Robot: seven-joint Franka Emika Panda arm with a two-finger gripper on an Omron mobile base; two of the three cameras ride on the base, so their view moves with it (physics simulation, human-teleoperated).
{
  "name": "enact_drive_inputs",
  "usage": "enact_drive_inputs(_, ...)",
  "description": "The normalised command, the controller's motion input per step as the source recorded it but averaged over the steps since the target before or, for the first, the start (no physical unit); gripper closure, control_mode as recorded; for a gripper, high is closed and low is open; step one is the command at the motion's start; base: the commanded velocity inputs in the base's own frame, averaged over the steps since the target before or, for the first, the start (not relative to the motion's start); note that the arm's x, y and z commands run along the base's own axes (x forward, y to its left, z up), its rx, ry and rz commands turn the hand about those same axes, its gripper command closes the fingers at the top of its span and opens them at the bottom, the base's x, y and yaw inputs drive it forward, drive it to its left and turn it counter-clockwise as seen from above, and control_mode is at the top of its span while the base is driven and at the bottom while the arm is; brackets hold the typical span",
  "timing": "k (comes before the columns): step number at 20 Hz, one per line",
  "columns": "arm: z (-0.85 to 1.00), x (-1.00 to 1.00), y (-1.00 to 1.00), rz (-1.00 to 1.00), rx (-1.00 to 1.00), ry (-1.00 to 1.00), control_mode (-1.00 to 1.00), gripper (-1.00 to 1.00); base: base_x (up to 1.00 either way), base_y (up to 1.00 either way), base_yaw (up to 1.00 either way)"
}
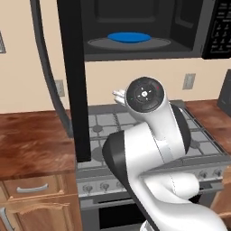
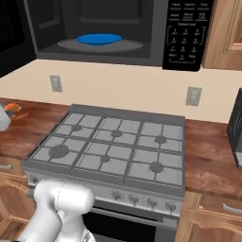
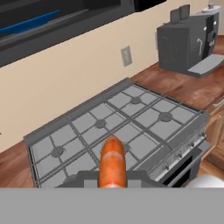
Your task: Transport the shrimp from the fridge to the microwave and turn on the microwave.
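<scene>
In open microwave [image 2: 156,28]: blue plate [image 2: 99,38] bare; jaws clamped on shrimp [image 3: 113,162] above stove [image 3: 122,127].

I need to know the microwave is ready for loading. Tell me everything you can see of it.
The microwave is a wide black box mounted above the grey stove, against the beige wall. Its door hangs swung open to the left. Inside, a grey turntable carries a blue round plate, with nothing visible on it. A keypad panel with pale buttons sits on the right. Nothing touches the oven.
</scene>
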Motion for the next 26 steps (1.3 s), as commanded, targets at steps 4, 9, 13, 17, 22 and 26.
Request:
enact_drive_inputs(4, 0.0, 0.0, 0.0, 0.0, 0.0, 0.0, 1.0, 1.0, 0.51, 0.01, 0.03)
enact_drive_inputs(9, 0.0, 0.0, 0.0, 0.0, 0.0, 0.0, 1.0, 1.0, 0.45, 0.02, 0.01)
enact_drive_inputs(13, 0.0, 0.0, 0.0, 0.0, 0.0, 0.0, 1.0, 1.0, 0.36, 0.02, 0.02)
enact_drive_inputs(17, 0.0, 0.0, 0.0, 0.0, 0.0, 0.0, 1.0, 1.0, 0.28, 0.01, 0.01)
enact_drive_inputs(22, 0.0, 0.0, 0.0, 0.0, 0.0, 0.0, 1.0, 1.0, 0.05, 0.0, 0.0)
enact_drive_inputs(26, 0.0, 0.0, 0.0, 0.0, 0.0, 0.0, 1.0, 1.0, 0.0, 0.0, 0.0)
